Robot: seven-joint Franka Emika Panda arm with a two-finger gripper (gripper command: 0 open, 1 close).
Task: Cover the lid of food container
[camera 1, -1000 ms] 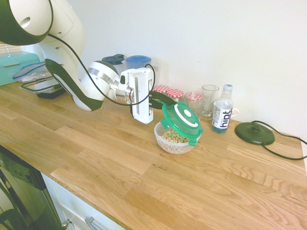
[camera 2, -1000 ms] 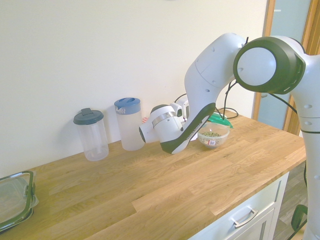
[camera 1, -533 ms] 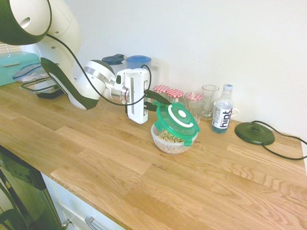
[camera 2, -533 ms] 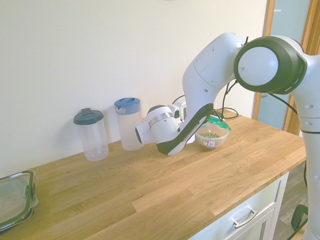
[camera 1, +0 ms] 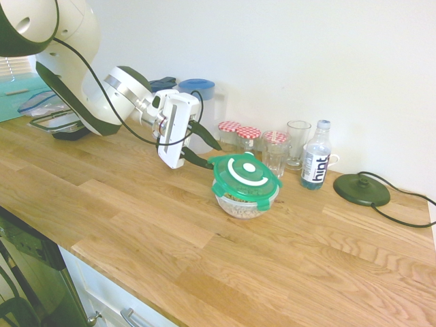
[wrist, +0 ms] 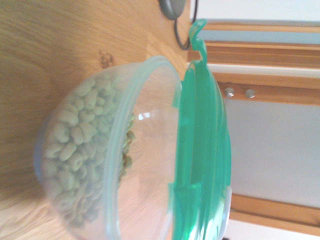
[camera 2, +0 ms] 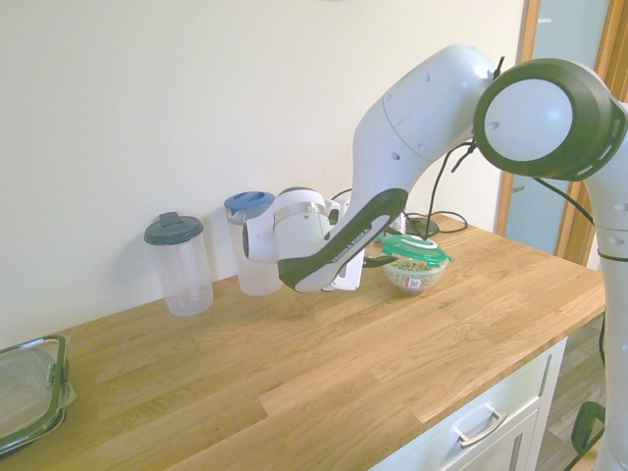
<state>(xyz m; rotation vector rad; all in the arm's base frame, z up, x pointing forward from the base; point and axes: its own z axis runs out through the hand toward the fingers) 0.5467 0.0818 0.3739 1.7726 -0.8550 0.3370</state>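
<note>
On top of the food container (camera 1: 240, 204) sits the lid (camera 1: 245, 176), so the fingers (camera 1: 201, 151) are spread, gripping nothing, just beside its edge.

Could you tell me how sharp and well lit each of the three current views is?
First exterior view: bright, washed-out wall, lid crisp. Second exterior view: evenly lit, food container small but clear. Wrist view: close and soft, cereal blurred and tinted green, background beyond the lid's edge overexposed.
</note>
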